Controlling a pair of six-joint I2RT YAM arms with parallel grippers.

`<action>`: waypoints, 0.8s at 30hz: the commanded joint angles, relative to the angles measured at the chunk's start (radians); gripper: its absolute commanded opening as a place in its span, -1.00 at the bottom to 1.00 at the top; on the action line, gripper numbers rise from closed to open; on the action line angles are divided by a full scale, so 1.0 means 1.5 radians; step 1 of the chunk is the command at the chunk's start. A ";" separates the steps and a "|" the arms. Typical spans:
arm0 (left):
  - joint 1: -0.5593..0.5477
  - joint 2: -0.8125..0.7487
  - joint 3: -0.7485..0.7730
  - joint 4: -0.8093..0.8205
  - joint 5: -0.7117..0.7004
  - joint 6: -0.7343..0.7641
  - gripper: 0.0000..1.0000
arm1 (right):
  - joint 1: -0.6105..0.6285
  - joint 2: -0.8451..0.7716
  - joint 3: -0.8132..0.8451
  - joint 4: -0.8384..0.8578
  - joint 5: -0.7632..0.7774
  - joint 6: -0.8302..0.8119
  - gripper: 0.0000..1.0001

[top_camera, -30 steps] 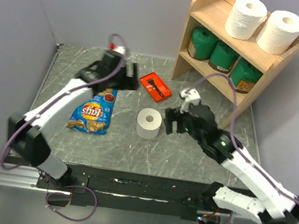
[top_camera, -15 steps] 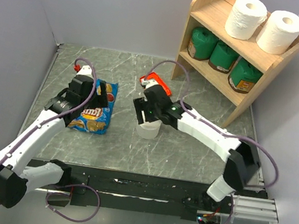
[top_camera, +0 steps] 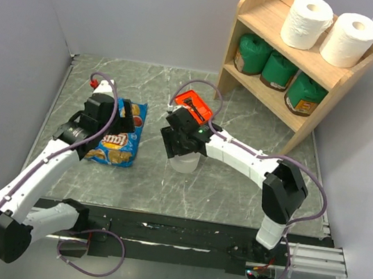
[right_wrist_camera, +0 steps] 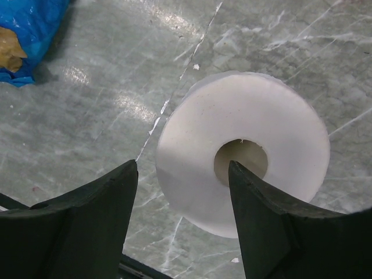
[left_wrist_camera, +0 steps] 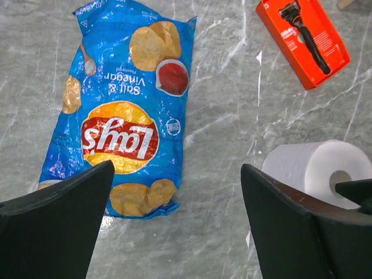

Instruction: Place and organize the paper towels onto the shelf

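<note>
Two white paper towel rolls (top_camera: 307,21) (top_camera: 349,40) stand on the top tier of the light wood shelf (top_camera: 262,15) at the back right. A third roll (top_camera: 186,162) stands upright on the table, mostly hidden under my right gripper (top_camera: 180,145). In the right wrist view this roll (right_wrist_camera: 250,125) sits just below the open right gripper (right_wrist_camera: 183,168). One fingertip is over its hollow centre and the other is outside its wall. My left gripper (left_wrist_camera: 177,174) is open and empty above the table, with the roll (left_wrist_camera: 311,168) to its right.
A blue Lay's chip bag (top_camera: 114,144) (left_wrist_camera: 125,110) lies left of the roll. An orange razor box (top_camera: 191,100) (left_wrist_camera: 302,38) lies behind the roll. Three green canisters (top_camera: 279,68) fill the shelf's lower tier. Grey walls stand at left, back and right.
My right arm swung from right of the roll to directly over it and came down a little. My left arm pulled back from the far table to over the chip bag.
</note>
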 commanded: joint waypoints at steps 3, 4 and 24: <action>-0.003 -0.022 0.003 0.026 -0.012 0.004 0.93 | 0.005 0.028 0.037 -0.006 0.027 0.003 0.40; -0.003 -0.024 0.001 0.028 -0.012 0.004 0.93 | 0.004 0.030 0.037 -0.006 0.028 -0.002 0.40; -0.003 -0.025 0.000 0.025 -0.025 0.004 0.93 | 0.036 -0.106 0.153 -0.011 0.183 -0.407 -0.51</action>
